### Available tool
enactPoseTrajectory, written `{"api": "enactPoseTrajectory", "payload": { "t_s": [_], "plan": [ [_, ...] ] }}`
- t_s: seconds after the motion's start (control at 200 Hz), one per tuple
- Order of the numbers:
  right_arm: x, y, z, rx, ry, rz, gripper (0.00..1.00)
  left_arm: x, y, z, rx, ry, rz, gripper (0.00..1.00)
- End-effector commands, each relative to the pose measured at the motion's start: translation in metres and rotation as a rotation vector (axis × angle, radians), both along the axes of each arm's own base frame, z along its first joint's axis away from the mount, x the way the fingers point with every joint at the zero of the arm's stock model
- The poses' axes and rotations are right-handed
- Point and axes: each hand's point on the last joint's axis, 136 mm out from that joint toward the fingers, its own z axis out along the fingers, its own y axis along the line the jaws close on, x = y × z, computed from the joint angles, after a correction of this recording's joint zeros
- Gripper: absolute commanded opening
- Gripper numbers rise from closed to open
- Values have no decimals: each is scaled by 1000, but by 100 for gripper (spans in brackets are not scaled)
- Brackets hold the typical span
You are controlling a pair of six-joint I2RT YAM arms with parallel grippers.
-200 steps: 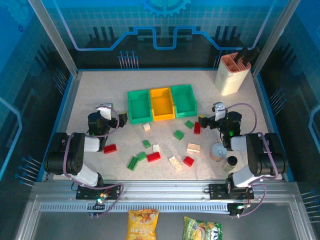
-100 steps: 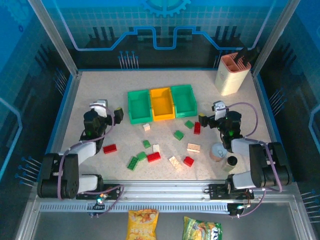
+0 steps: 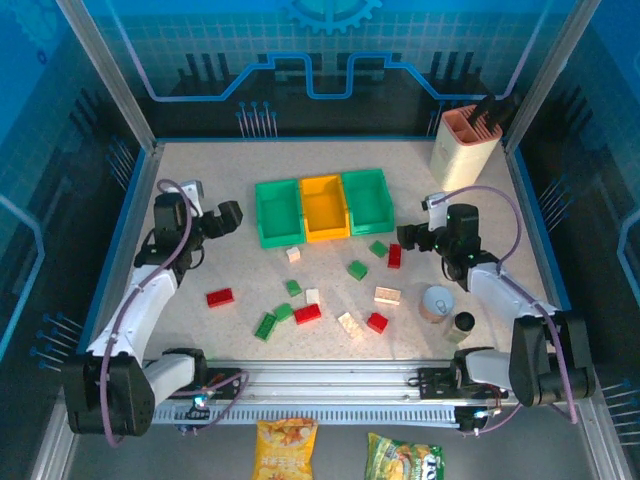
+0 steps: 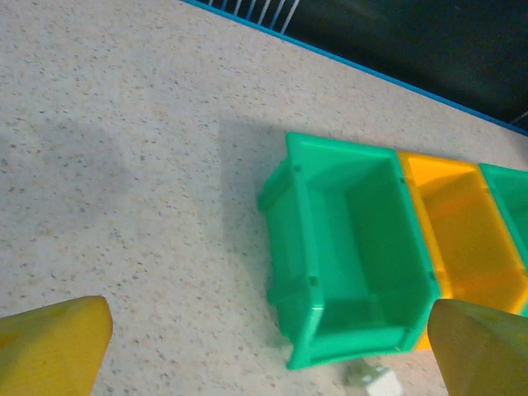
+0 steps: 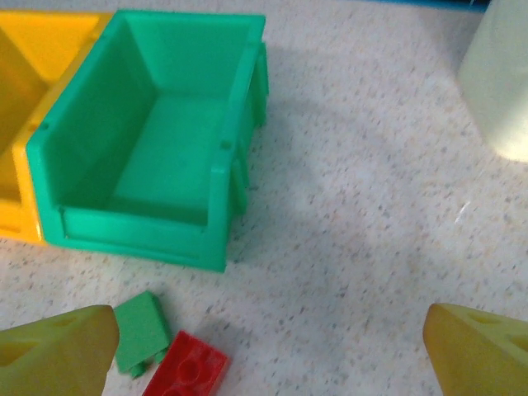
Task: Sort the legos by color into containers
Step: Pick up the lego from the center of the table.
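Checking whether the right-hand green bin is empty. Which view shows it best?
Right wrist: the right-hand green bin is close, its bare floor visible. Top external shows it small; left wrist catches just one corner.

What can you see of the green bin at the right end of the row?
The green bin is a small rectangular open-top tub of glossy green plastic with a thick rim and ribbed outer walls. It stands upright on the speckled table, and its inside looks empty. Its left side sits against the yellow-orange bin. A green lego and a red lego lie just in front, not touching it.
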Motion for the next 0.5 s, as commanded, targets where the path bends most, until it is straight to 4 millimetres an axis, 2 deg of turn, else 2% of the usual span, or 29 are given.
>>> {"api": "enactPoseTrajectory", "payload": {
  "t_s": [0.0,0.16,0.26,0.395,0.495],
  "plan": [
    [-21,3,-11,39,184,-32,93,-17,-25,12,-91,145,-112,99],
    [-33,9,-15,111,317,-76,79,-11,-31,33,-62,161,-188,99],
    [-40,17,-18,118,381,-84,76,-4,-29,30,-27,153,-201,99],
    [-48,17,-20,53,432,-160,73,2,-38,25,-51,124,-247,99],
    [-52,25,-23,37,462,-167,72,3,-39,20,-57,114,-249,99]
  ]
}}
